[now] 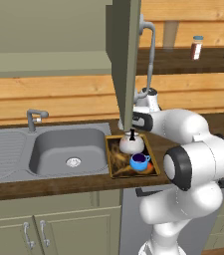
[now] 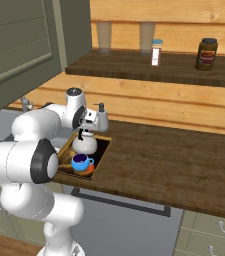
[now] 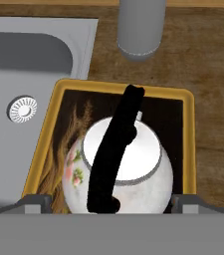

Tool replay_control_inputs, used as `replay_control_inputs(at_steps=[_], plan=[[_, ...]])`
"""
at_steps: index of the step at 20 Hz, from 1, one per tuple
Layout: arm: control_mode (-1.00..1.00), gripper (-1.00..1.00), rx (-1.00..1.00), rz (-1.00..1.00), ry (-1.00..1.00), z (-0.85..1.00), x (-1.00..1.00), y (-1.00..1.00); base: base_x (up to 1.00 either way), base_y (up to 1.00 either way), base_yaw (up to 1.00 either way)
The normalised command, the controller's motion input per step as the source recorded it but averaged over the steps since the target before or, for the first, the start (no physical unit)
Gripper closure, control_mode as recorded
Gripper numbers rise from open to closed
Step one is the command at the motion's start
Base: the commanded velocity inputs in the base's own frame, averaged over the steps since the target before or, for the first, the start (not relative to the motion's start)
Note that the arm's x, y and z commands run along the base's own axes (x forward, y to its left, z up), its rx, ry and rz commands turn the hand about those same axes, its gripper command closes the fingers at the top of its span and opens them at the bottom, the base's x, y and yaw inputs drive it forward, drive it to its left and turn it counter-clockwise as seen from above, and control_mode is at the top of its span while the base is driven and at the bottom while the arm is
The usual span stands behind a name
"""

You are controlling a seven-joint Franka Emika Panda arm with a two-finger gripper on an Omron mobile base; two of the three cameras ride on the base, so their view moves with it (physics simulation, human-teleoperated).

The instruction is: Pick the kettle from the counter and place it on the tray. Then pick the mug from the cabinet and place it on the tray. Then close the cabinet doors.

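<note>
Arm pose: the white Franka arm with dark joints folds forward over the dark brown wood-grain counter (image 2: 174, 160); its two-finger gripper (image 3: 111, 201) points straight down above the small rectangular wooden tray with a golden rim (image 3: 58, 89).
Gripper state: jaws wide, one dark tip at each side of the squat silvery-white kettle with a black arched handle (image 3: 118, 169); neither tip touches the kettle body (the handle runs up between them).
Kettle: upright on the tray, at its rear half in the left base view.
Mug: the small bright blue rounded mug (image 1: 139, 162) sits on the same tray, just in front of the kettle, handle to the right in that view.
Cabinet door: a tall olive-green panelled door (image 1: 126, 60) stands open, edge-on, directly above the tray; its long silver bar handle (image 1: 151, 45) faces the arm's side.
Labels: a dark jar with a yellow label (image 2: 206, 54) and a small white jar with a red label (image 1: 196, 48) stand on the upper wooden shelf; no writing is legible.
Edges and room: the tray lies just beside the grey inset sink (image 1: 68, 149); a grey soap-dispenser bottle (image 3: 141, 27) stands close behind the tray; open worktop extends to the right.
</note>
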Motion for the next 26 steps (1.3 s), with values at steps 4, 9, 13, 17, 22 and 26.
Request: replay_control_inputs(at_steps=[4,9,13,17,22,26], plan=[[-1.0,-1.0,0.0,0.02,0.0,0.03,0.0,0.0,0.0,0.0,0.0],[-1.0,-1.0,0.0,0.0,0.0,0.37,0.0,0.0,0.0,0.0,0.0],[-1.0,-1.0,0.0,0.0,-0.04,0.47,-0.25,0.0,0.0,0.0,0.0],[-1.0,-1.0,0.0,0.0,-0.14,0.06,-0.81,0.0,0.0,0.0,0.0],[-1.0,-1.0,0.0,0.0,-0.15,0.04,-0.85,-0.06,0.0,0.0,0.0],[-1.0,-1.0,0.0,0.0,-0.11,0.32,-0.93,-0.21,0.0,0.0,0.0]])
